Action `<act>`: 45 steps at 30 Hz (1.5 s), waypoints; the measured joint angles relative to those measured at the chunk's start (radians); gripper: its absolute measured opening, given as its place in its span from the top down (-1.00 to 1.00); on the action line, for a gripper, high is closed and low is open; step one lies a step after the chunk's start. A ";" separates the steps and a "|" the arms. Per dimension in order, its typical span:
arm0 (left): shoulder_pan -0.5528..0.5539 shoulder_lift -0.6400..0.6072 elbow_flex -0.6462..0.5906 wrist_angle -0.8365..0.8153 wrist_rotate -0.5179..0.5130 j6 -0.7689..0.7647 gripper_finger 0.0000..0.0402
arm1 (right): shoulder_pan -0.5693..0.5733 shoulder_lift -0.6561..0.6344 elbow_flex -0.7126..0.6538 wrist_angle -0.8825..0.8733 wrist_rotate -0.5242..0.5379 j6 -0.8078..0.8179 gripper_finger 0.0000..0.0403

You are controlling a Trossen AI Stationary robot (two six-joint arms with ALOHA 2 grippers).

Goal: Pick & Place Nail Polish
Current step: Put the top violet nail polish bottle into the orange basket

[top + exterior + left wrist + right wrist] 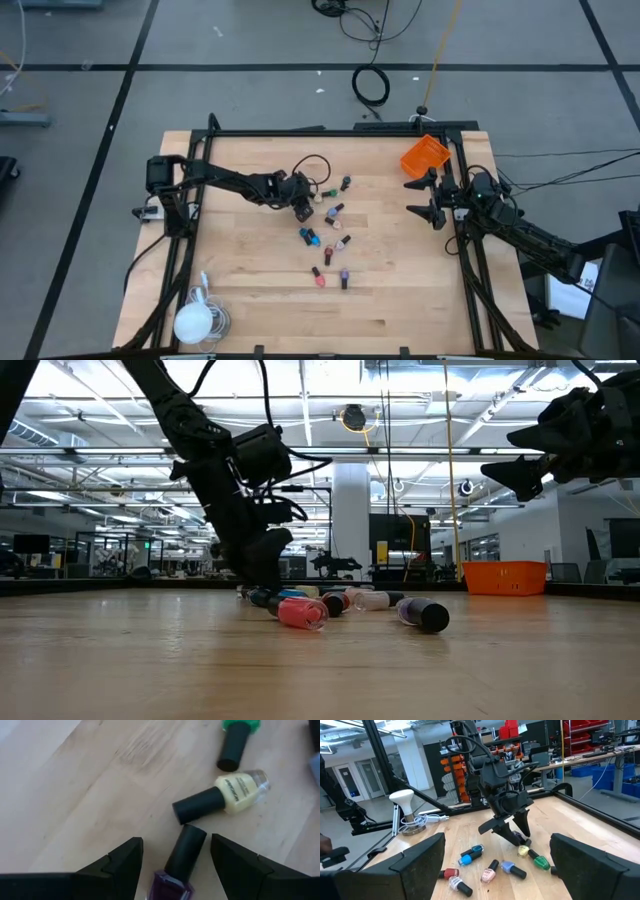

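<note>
left gripper (172,862): open, fingers on both sides of purple nail polish (172,887) lying mid-table | bottle: tiny, light, smooth glass, may roll | grab: across body | right gripper (428,196): open, waiting by orange bin (424,155)

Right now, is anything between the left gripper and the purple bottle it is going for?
Nothing visible. The left gripper stands open with the purple bottle lying between its fingers, cap pointing away. The yellow bottle lies just beyond the cap, touching it.
</note>
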 joint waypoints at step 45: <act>-0.016 -0.313 -0.029 0.760 0.681 0.408 0.82 | 0.000 0.001 0.000 0.002 0.002 -0.007 -0.71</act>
